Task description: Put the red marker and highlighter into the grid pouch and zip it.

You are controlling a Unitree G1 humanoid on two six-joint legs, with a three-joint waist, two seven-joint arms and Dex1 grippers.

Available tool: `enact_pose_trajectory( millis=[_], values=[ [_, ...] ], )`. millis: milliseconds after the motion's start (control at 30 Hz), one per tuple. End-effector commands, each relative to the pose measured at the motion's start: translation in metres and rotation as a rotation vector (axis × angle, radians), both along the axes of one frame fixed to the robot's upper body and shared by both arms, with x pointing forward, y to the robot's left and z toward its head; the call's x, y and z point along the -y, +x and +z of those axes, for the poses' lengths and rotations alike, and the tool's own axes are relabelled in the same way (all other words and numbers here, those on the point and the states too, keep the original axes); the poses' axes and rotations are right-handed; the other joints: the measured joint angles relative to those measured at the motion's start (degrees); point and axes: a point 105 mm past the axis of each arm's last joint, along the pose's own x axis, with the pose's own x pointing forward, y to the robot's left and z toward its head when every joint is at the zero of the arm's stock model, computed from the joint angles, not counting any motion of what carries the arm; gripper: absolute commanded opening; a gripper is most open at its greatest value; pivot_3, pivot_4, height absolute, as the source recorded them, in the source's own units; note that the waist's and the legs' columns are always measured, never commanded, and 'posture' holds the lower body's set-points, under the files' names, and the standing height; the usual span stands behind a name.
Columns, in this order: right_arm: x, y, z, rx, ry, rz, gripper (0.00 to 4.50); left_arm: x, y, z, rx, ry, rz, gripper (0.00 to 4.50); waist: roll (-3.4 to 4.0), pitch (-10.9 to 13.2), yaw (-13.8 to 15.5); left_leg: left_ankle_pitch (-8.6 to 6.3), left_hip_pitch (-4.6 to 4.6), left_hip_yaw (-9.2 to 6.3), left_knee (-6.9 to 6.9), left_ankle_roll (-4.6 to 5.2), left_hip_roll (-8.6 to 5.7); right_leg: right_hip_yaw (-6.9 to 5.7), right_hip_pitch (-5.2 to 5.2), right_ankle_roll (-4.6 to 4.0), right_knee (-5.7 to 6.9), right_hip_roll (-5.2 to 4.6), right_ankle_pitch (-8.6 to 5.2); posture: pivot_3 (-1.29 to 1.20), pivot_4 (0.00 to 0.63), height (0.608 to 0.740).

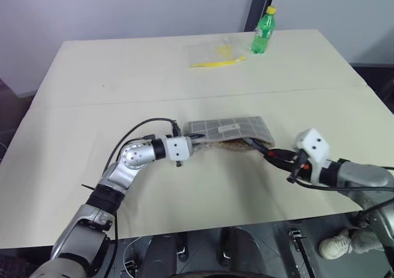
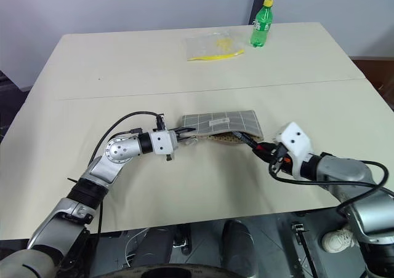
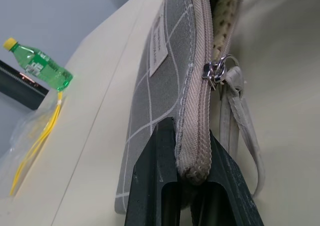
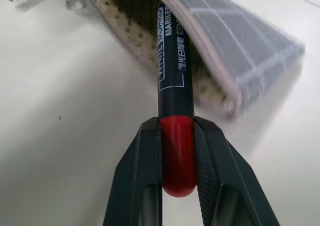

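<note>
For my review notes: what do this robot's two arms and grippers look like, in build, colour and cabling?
Both arms are silver-grey metal with round joint housings and black bands near the elbows. Each wrist ends in a white boxy block, from which two black wedge-shaped fingers project. The left gripper has a black cable looping from the forearm to the wrist block; the right gripper has black cables along its forearm and small red details beside the wrist block.

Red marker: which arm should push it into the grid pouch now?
Right. Its end effector grips the slim marker with the red cap, tip already at the open mouth of the grey grid fabric pouch. The left end effector is pinching the pouch's zipper end.
</note>
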Motion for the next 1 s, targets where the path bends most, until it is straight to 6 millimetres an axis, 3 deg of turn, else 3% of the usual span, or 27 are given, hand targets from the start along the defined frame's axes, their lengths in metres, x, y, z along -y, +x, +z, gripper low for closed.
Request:
enact_pose_trajectory(
  millis=[33,133,367,433,500,600,667,767,900,1000],
  values=[
    [-0.015,0.011,0.002,0.085,-0.126,0.07,0.31,0.014,-0.002,0.013,0.043,-0.008,-0.049,0.0,0.0,0.0,0.03,0.0,-0.01,0.0,0.01,0.0,0.0,0.0,-0.01,-0.01,0.0,-0.01,-0.01,0.0,0.15,0.74],
    [-0.044,0.026,0.005,0.14,-0.105,0.103,0.31,0.019,0.0,0.019,0.054,-0.014,-0.058,0.0,-0.04,0.02,-0.12,0.0,0.0,-0.01,0.03,0.0,0.02,0.0,-0.01,-0.01,0.01,0.01,0.0,0.0,0.15,0.74],
    [-0.059,0.041,0.012,0.217,-0.158,0.145,0.31,0.019,-0.003,0.017,0.045,-0.017,-0.062,0.0,-0.02,0.01,-0.01,0.09,-0.12,0.03,0.05,0.1,0.0,-0.01,-0.02,0.17,0.1,0.0,0.1,0.0,0.15,0.74],
    [-0.063,0.04,0.011,0.234,-0.164,0.181,1.37,0.019,-0.003,0.017,0.037,-0.031,-0.059,0.0,-0.02,0.01,0.04,0.09,-0.13,0.04,0.05,0.11,0.0,-0.01,0.05,0.17,0.11,0.0,0.1,0.0,0.15,0.74],
    [-0.052,0.042,0.01,0.289,-0.221,0.168,2.28,0.018,-0.003,0.018,0.023,-0.052,-0.045,0.0,-0.02,0.01,0.06,0.09,-0.12,0.04,0.05,0.11,0.0,-0.01,0.05,0.17,0.14,0.01,0.1,0.0,0.15,0.74],
    [-0.046,0.029,0.028,0.258,0.0,0.109,3.79,0.016,-0.001,0.02,-0.004,-0.084,-0.024,0.0,-0.03,0.01,0.19,0.09,-0.1,0.02,0.05,0.1,0.0,-0.01,0.06,0.18,0.12,0.01,0.1,0.0,0.15,0.74],
    [-0.045,0.014,0.047,0.22,0.193,0.099,3.79,0.015,-0.001,0.019,-0.016,-0.087,-0.021,0.0,-0.03,0.01,0.06,0.09,-0.14,0.03,0.05,0.11,0.0,-0.01,0.08,0.18,0.12,0.01,0.11,0.0,0.15,0.74],
    [-0.041,-0.011,0.059,0.146,0.307,0.143,3.79,0.014,-0.003,0.015,-0.027,-0.07,-0.026,0.0,-0.02,0.01,0.06,0.1,-0.12,0.01,0.05,0.11,0.02,-0.01,0.1,0.2,0.17,0.03,0.12,0.0,0.15,0.74],
    [-0.035,-0.031,0.055,0.02,0.411,0.139,3.79,0.017,-0.002,0.013,-0.038,-0.068,-0.027,0.0,-0.03,0.01,0.14,0.03,-0.04,-0.02,0.04,0.02,0.04,-0.01,0.15,0.17,0.13,0.03,0.1,0.0,0.15,0.74],
    [-0.05,-0.046,0.038,-0.094,0.503,0.15,3.79,0.026,-0.001,0.014,-0.038,-0.06,-0.042,0.0,-0.03,0.01,0.09,0.0,-0.02,-0.03,0.04,-0.02,0.03,-0.01,0.14,0.07,0.1,0.02,0.05,0.0,0.15,0.74]
  ],
)
